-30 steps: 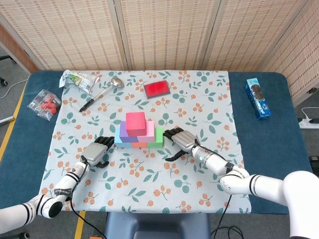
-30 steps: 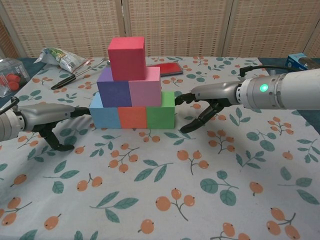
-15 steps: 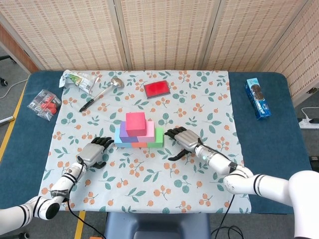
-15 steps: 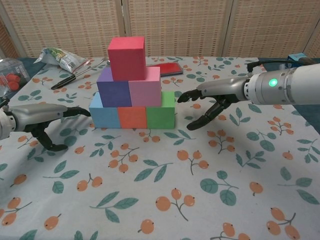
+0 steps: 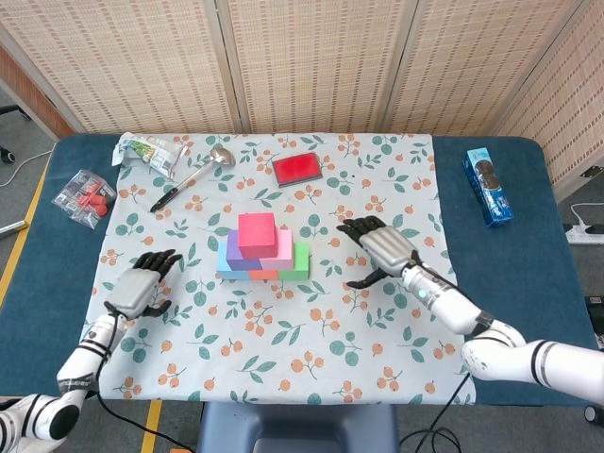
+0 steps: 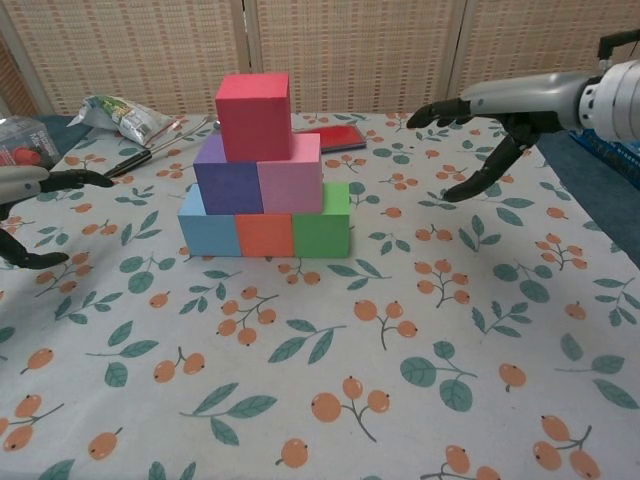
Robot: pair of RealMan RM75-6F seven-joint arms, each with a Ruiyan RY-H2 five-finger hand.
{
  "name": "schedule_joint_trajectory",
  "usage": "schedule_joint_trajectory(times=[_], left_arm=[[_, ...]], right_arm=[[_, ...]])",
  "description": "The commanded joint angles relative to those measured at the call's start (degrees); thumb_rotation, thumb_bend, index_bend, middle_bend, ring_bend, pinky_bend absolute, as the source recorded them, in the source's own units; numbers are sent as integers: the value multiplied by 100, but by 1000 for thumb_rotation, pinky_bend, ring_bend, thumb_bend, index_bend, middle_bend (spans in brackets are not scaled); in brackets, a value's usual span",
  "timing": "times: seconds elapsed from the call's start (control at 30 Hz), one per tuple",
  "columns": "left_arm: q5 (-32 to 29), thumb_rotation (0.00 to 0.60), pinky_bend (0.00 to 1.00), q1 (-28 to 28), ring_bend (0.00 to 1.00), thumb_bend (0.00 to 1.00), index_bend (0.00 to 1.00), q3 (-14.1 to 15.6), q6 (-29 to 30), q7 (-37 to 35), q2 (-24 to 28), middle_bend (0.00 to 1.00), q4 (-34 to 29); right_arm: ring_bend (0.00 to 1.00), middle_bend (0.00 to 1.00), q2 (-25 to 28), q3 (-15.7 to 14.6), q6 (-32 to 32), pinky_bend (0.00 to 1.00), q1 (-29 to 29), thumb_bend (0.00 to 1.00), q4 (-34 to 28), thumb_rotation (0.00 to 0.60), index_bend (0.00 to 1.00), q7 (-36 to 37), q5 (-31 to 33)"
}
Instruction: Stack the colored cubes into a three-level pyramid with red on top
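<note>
Pyramid point(image 5: 263, 250) done, mid surface point(image 5: 311, 368): blue, orange, green base; purple, pink middle; red cube point(image 6: 254, 116) on top, square, untouched. Change: both hands pulled back from base sides. Left hand point(image 5: 142, 286) now well apart at 9 o'clock, right hand point(image 5: 380, 250) off at 3 o'clock, raised; both spread, holding nothing. Stack stands unaided, so task looks complete. Red pad point(image 5: 298, 168) at 12 o'clock.
</note>
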Motion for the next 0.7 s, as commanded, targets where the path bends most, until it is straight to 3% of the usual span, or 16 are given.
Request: schedule_joint_trajectory(times=[0.03, 0.27, 0.3, 0.33, 0.43, 0.7], left_arm=[[101, 600, 0, 505, 0, 356, 0, 51, 666, -258, 390, 0, -272], [149, 600, 0, 1049, 0, 355, 3, 135, 1344, -468, 678, 0, -480], [157, 600, 0, 1187, 0, 355, 6, 162, 1510, -523, 735, 0, -519], [220, 600, 0, 1509, 0, 354, 9, 268, 1919, -582, 844, 0, -601], [480, 600, 0, 1847, 0, 354, 12, 410, 2362, -644, 867, 0, -654], [1011, 600, 0, 2401, 0, 354, 13, 650, 3040, -552, 765, 0, -784]], right_arm=[[0, 4, 360, -170, 1121, 0, -738, 100, -401, 582, 0, -133, -290], [0, 6, 539, -385, 2343, 0, -1578, 101, -498, 600, 0, 75, -878], [0, 6, 577, -456, 2641, 0, -1796, 101, -472, 600, 0, 137, -1011], [0, 5, 654, -662, 3339, 0, -2329, 101, -430, 600, 0, 316, -1265], [0, 6, 520, -923, 4197, 0, -2974, 100, -84, 600, 0, 714, -1861], [0, 5, 201, -1304, 5424, 0, -4126, 100, 474, 597, 0, 1269, -2548]])
